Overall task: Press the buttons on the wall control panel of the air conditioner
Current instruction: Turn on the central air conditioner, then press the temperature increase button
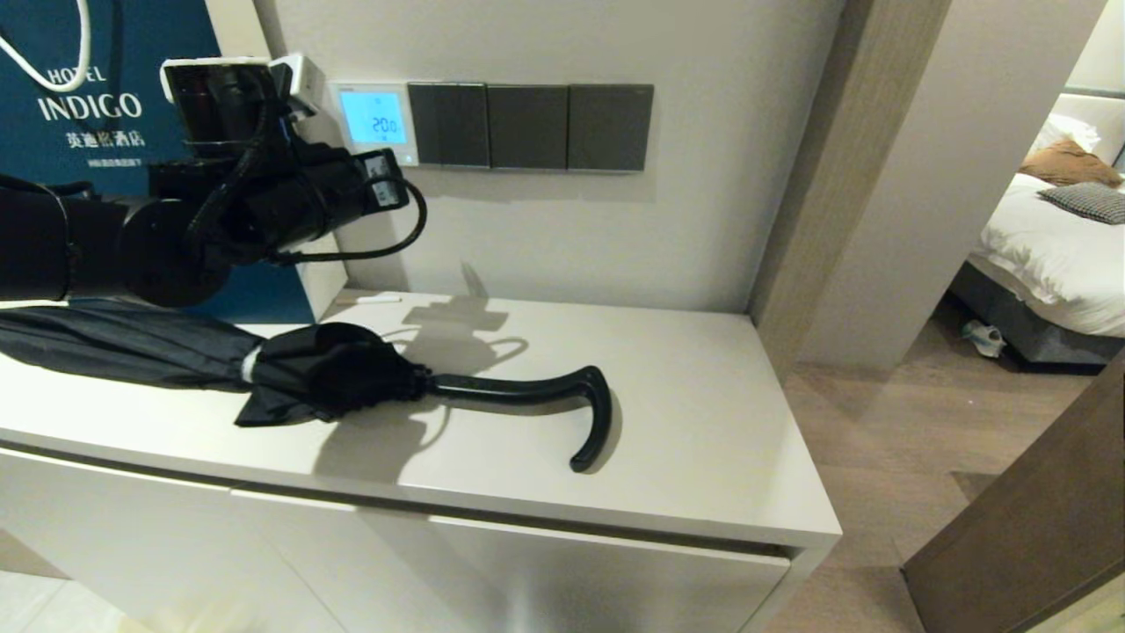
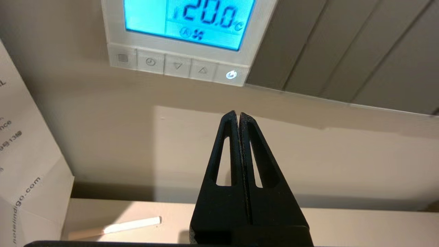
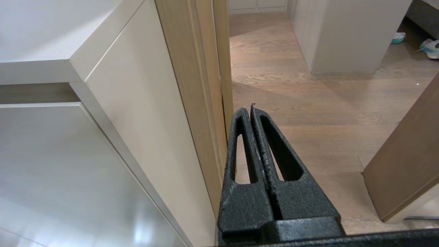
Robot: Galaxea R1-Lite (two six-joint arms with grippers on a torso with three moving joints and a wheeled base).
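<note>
The air conditioner's wall control panel is a small white thermostat whose screen glows light blue and reads 20.0. The buttons run in a row along its lower edge, and the power button at the end is lit. My left gripper is shut with nothing in it. It points at the bare wall a little below the buttons and touches none of them. My left arm reaches in from the left, just under the panel. My right gripper is shut and empty, low beside the cabinet's side.
Three dark grey switch plates adjoin the panel on the right. A folded black umbrella with a hooked handle lies on the white cabinet top. A blue hotel bag stands at the left, with a white stick near it.
</note>
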